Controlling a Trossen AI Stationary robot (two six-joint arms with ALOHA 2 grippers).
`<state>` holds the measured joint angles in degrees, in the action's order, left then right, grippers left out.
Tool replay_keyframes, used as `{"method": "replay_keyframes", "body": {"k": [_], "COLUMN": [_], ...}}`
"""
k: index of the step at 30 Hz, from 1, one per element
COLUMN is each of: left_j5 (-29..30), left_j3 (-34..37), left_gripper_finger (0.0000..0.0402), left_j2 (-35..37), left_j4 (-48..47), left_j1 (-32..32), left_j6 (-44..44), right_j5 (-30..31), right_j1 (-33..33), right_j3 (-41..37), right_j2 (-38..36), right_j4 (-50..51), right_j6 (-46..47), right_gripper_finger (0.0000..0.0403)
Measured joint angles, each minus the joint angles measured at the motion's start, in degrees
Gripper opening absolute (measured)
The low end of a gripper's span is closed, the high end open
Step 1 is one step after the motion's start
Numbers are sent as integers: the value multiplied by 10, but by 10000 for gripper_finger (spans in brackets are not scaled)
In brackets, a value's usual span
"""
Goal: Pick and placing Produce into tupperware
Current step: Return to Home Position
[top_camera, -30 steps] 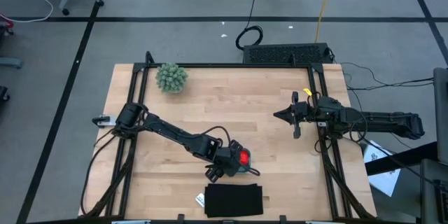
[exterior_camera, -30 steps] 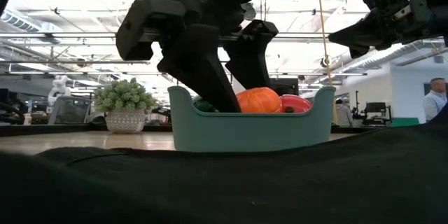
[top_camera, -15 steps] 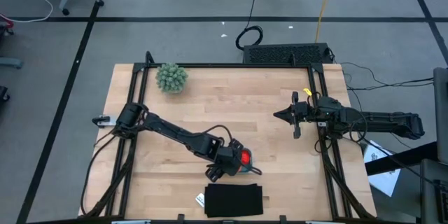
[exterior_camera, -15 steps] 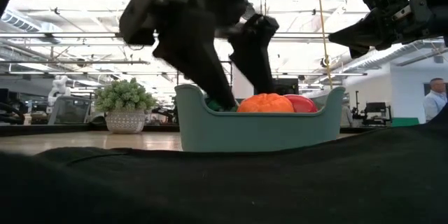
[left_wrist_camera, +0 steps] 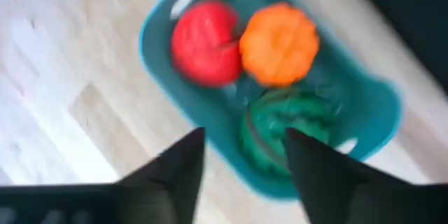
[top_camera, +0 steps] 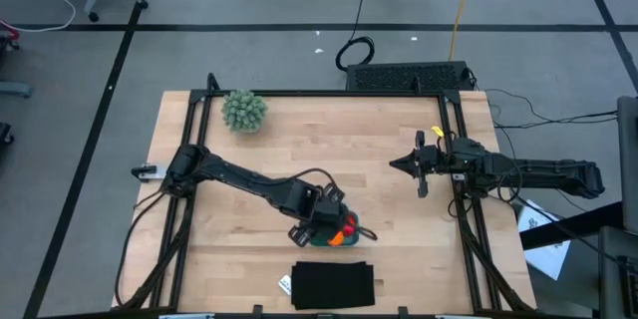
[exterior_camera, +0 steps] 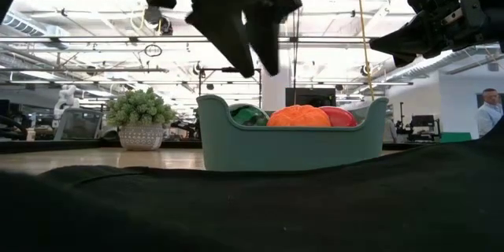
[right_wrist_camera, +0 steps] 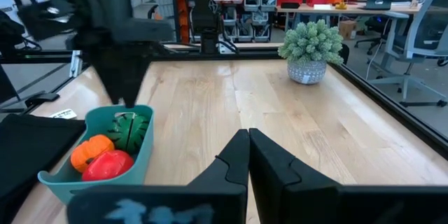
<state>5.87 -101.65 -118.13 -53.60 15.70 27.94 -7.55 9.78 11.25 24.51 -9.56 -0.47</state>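
The left gripper (top_camera: 325,221) hangs just above the tupperware (top_camera: 321,241), which sits on the table (top_camera: 349,140) near the middle of its front edge, the one closest to the low camera. Its fingers (exterior_camera: 236,39) stand moderately apart and carry nothing; in the low view their tips are clear of the container's rim (exterior_camera: 291,146).

All three pieces of produce lie inside the teal container (left_wrist_camera: 357,105). The red piece (left_wrist_camera: 203,42) and the orange piece (left_wrist_camera: 280,42) sit side by side, touching, and the dark green striped piece (left_wrist_camera: 280,129) fills the other end, beside the orange one. From table height each of them pokes slightly over the wall.

A black flat rectangle (top_camera: 333,285) lies between the tupperware and the front edge, just beside the container. A pale-green ball plant (top_camera: 244,110) in a small pot stands near the far left corner.

The right gripper (top_camera: 392,163) waits by the right edge, about midway along it, raised off the wood, its fingers (right_wrist_camera: 238,157) pressed together and empty
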Motion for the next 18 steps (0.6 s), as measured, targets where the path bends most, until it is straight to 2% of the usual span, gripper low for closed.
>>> {"method": "replay_keyframes", "body": {"k": [7,13,18], "left_j5": [-20,-43,-49], "left_j3": [2,3,18], "left_gripper_finger": [19,7,2], "left_j2": [11,31,56], "left_j4": [-32,-38,-4], "left_j1": [-48,-74,-84], "left_j6": [-38,-36,-30], "right_j5": [0,0,0], "right_j1": [0,0,0], "right_j3": [0,0,0], "right_j2": [0,3,3], "right_j4": [4,11,10], "right_j6": [0,0,5], "right_gripper_finger": [0,0,0]}}
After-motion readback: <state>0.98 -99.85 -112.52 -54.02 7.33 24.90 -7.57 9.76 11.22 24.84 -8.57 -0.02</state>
